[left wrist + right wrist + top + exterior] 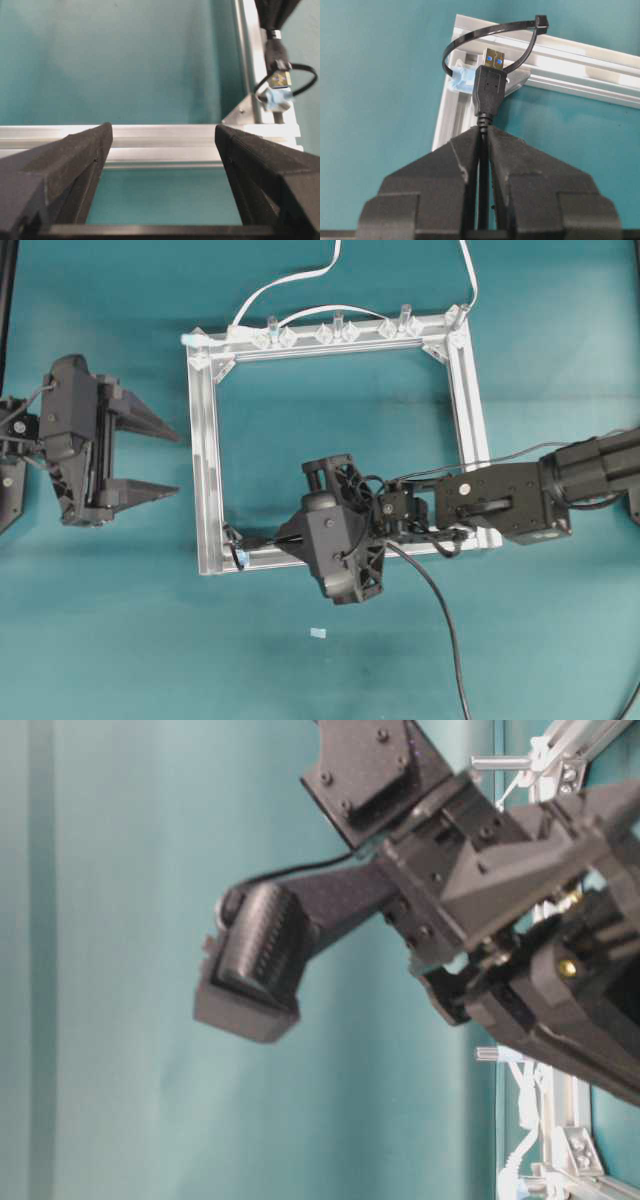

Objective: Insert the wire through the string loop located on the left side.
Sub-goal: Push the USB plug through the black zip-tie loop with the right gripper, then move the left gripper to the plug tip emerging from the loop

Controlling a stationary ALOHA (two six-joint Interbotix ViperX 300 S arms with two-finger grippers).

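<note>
We see our right gripper (484, 142) squeezed tight on the wire (489, 90), just behind its little plug. The plug's gold tip points toward 12 o'clock in the right wrist view and sits right at the string loop (492, 37), at the corner of the silver frame (590, 60). We cannot tell if the tip has gone through yet; we think it is just starting. The loop is taped down with a blue scrap (462, 80). Our left gripper (140, 455) waits at 9 o'clock with its jaws wide apart, holding nothing. Pushing through and pulling are left.
</note>
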